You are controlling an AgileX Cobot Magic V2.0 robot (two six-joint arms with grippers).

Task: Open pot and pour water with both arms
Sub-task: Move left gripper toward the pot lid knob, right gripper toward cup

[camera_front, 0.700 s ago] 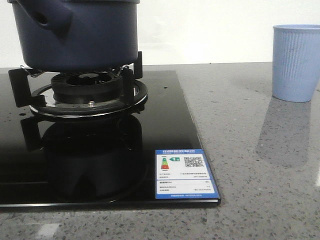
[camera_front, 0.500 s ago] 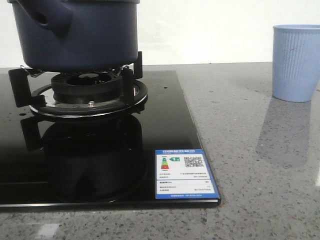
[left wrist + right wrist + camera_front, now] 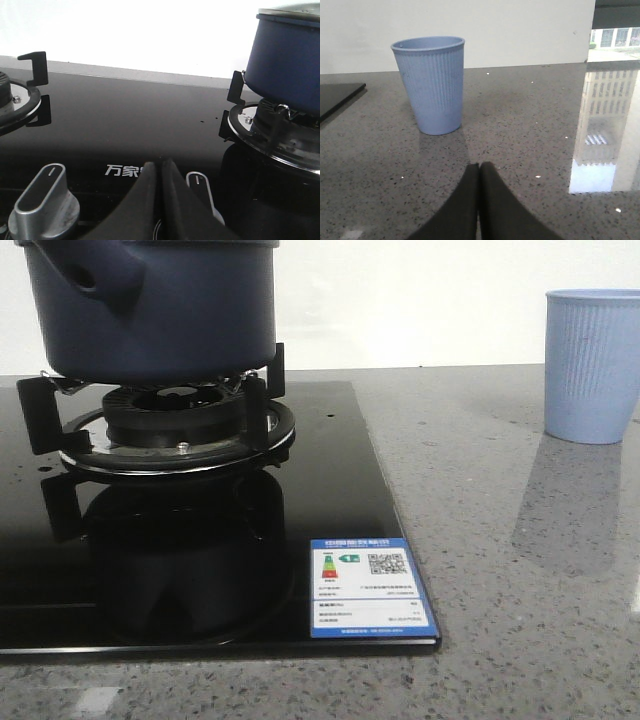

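The dark navy pot (image 3: 150,305) sits on the burner's black supports at the far left of the front view, its stubby handle (image 3: 95,275) with a hole turned toward the camera; its top is cut off. The left wrist view shows the pot (image 3: 287,60) from the side with a pale rim on top. My left gripper (image 3: 159,164) is shut and empty, low over the stove's front by the knobs. Low over the grey counter my right gripper (image 3: 479,166) is shut and empty too, with the light blue ribbed cup (image 3: 431,82) standing beyond it. Neither gripper appears in the front view.
A black glass stove (image 3: 330,490) with a blue energy label (image 3: 370,588) covers the left half of the counter. Two silver knobs (image 3: 47,197) (image 3: 200,190) flank my left fingers, and a second burner (image 3: 15,100) lies farther off. The cup (image 3: 590,365) stands at the far right.
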